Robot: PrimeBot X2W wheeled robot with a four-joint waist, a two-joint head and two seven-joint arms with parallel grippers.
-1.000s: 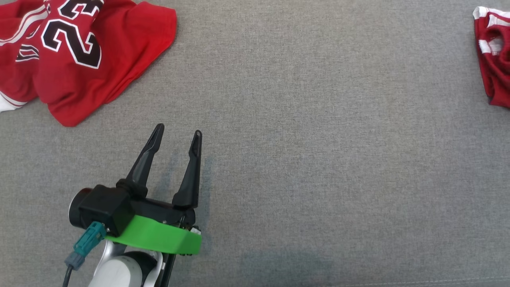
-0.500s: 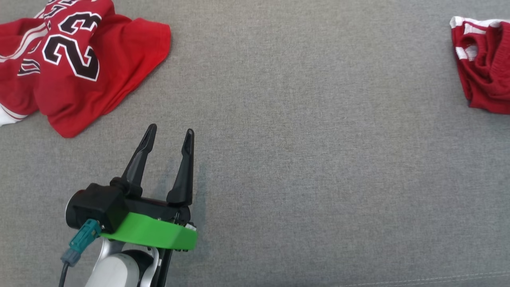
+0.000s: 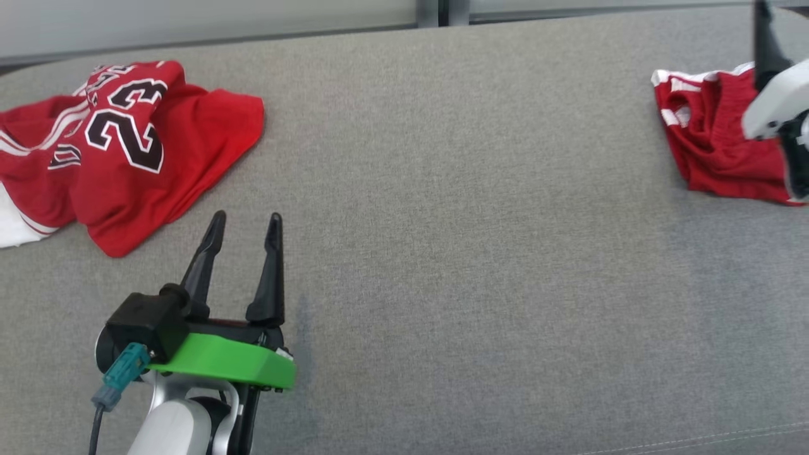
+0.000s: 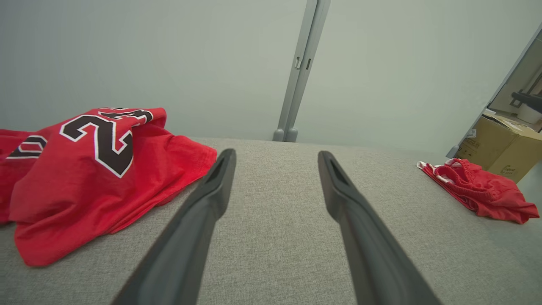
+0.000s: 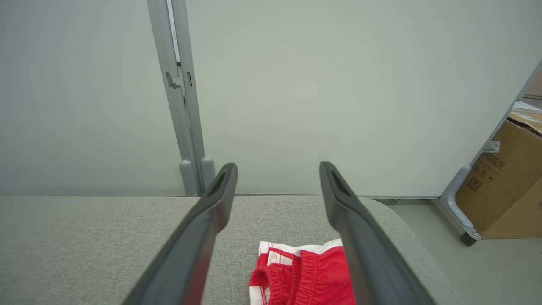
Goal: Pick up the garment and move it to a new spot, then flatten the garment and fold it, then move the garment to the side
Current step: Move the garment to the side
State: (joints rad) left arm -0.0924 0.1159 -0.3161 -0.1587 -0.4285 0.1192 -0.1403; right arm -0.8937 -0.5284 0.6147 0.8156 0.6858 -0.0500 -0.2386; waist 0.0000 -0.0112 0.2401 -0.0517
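A broad grey woven-fabric surface (image 3: 480, 253) spreads across the head view, backed by a pale grey-green partition wall (image 4: 169, 63). A crumpled red jersey with black, white-edged numerals (image 3: 126, 164) lies at the surface's far left. A bunched pair of red shorts with white trim (image 3: 714, 139) lies at the far right, well apart from the jersey. A brown cardboard box (image 4: 504, 152) stands on the floor beyond the right end. The left gripper (image 3: 246, 220) hovers near the jersey's hem, fingers spread and empty. The right gripper (image 5: 277, 167) hangs over the shorts, fingers likewise apart, holding nothing
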